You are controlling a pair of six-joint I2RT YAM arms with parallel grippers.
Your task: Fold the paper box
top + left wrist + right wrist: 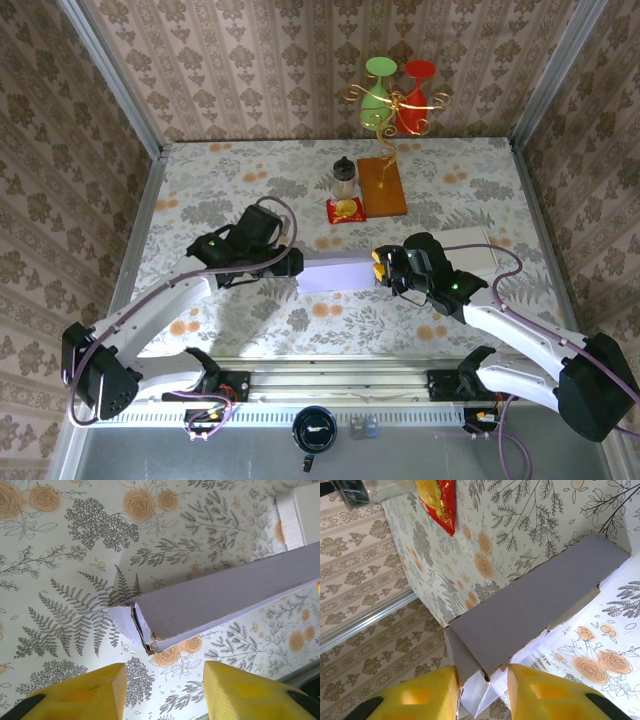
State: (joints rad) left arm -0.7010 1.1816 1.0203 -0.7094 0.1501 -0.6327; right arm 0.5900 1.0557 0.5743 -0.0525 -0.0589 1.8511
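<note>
I have the paper box (337,274) standing on its long narrow side on the floral tablecloth (200,190), about mid-table, long side running left to right between the two arms. It is a pale lavender carton, closed along its length.

The left gripper (162,680) sits at the box's left end. Its yellow fingers (85,692) are spread well apart with nothing between them. The box end is just ahead of the gap, with a small flap sticking out at the corner and the end seam slightly parted.

The right gripper (482,672) is at the opposite end. Its jaws are partly closed, and the near corner of the box's end wall drops into the gap. From the wrist camera the left finger looks to be against the cardboard, but I cannot tell whether the pair is actually pinching it.

Behind the box, well apart from it, are a red snack packet (345,209), a small dark-lidded jar (344,178) and a wooden board (382,186) carrying a gold wire stand (390,120).
</note>
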